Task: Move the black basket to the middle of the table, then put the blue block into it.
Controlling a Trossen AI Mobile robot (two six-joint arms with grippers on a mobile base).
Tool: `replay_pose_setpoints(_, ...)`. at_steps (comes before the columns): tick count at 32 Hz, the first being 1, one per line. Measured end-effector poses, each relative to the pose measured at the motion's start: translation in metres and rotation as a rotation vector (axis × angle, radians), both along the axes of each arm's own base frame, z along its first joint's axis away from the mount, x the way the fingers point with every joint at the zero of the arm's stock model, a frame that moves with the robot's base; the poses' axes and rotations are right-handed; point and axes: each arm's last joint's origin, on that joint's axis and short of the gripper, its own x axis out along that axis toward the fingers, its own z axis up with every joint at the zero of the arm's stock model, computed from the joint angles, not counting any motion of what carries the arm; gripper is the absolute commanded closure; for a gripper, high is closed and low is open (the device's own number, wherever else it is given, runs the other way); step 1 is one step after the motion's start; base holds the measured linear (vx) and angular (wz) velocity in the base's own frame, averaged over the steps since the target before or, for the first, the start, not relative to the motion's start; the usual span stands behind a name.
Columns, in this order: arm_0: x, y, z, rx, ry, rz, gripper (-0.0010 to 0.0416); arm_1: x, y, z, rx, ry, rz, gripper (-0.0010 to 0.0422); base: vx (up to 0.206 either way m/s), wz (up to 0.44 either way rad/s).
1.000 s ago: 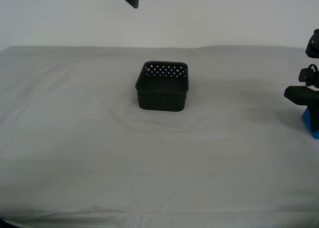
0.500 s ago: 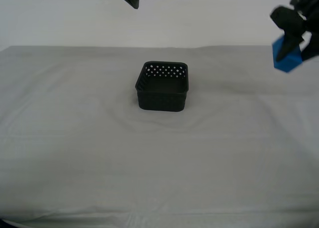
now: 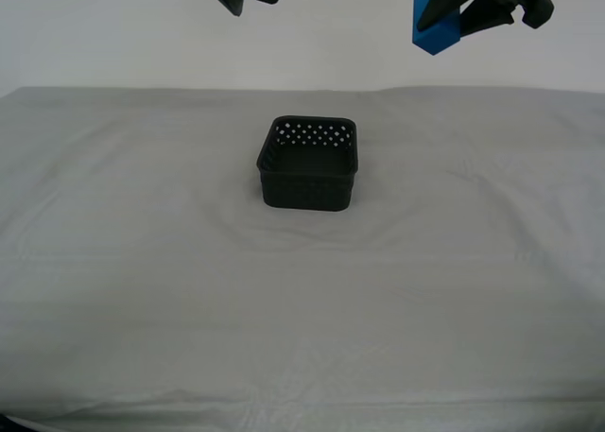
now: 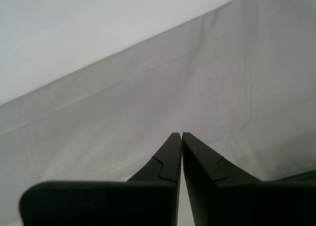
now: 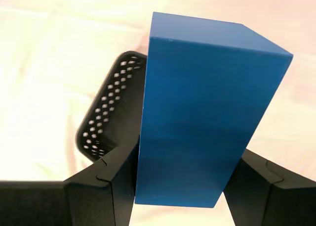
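My first gripper clamps the rigid, smooth bright blue rectangular block by 2 opposite long faces. It probably weighs little, though it could slip. My second gripper is closed on nothing.

Light grey cloth-draped table, slightly wrinkled, 1 black basket near its middle

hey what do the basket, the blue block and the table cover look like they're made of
The basket looks like matte black molded plastic: stiff walls pierced with even holes. The blue block has smooth, plain faces with crisp edges, perhaps plastic or painted wood. The table cover looks like light grey cloth, wrinkled and matte.
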Motion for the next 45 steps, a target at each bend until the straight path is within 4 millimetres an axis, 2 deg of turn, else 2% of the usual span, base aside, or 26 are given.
replay_pose_setpoints(4,0.008,0.011,-0.012,0.064,0.045,0.052,0.0407,0.0,0.0,0.0,-0.001,-0.001,0.001,0.0412,0.0,0.0)
replay_pose_setpoints(13,0.048,0.088,-0.08,0.031,0.18,0.21,0.0407,0.001,0.003,-0.001,0.004,0.011,0.005,0.0412,0.0,0.0)
replay_pose_setpoints(17,0.061,0.116,-0.09,0.053,0.18,0.273,0.0406,0.001,0.003,-0.001,0.002,0.011,0.004,0.0412,0.0,0.0)
replay_pose_setpoints(20,0.063,0.127,-0.083,0.064,0.155,0.299,0.0405,0.001,0.004,-0.001,0.003,0.013,0.005,0.0412,0.0,0.0)
replay_pose_setpoints(22,0.062,0.129,-0.079,0.06,0.128,0.326,0.0388,0.001,0.005,-0.001,0.003,0.013,0.007,0.0412,0.0,0.0)
replay_pose_setpoints(23,0.061,0.129,-0.081,0.057,0.131,0.328,0.0354,0.001,0.005,-0.001,0.002,0.013,0.008,0.0412,0.0,0.0)
replay_pose_setpoints(26,0.061,0.128,-0.081,0.045,0.137,0.322,0.0302,0.001,0.005,-0.001,0.002,0.013,0.009,0.0412,0.0,0.0)
replay_pose_setpoints(27,0.06,0.129,-0.081,0.044,0.135,0.323,0.0272,0.002,0.005,-0.001,0.002,0.012,0.009,0.0412,0.0,0.0)
replay_pose_setpoints(28,0.06,0.129,-0.083,0.04,0.141,0.323,0.0175,0.002,0.005,-0.001,0.002,0.012,0.009,0.0412,0.0,0.0)
replay_pose_setpoints(32,0.059,0.131,-0.083,0.04,0.145,0.322,0.0059,0.002,0.006,-0.001,0.002,0.012,0.01,0.0412,0.0,0.0)
replay_pose_setpoints(36,0.059,0.131,-0.083,0.039,0.145,0.324,0.002,0.002,0.006,-0.001,0.002,0.012,0.01,0.0412,0.0,0.0)
replay_pose_setpoints(45,0.058,0.132,-0.083,0.039,0.144,0.325,0.0053,0.002,0.006,-0.002,0.0,0.017,0.015,0.0403,0.0,0.0)
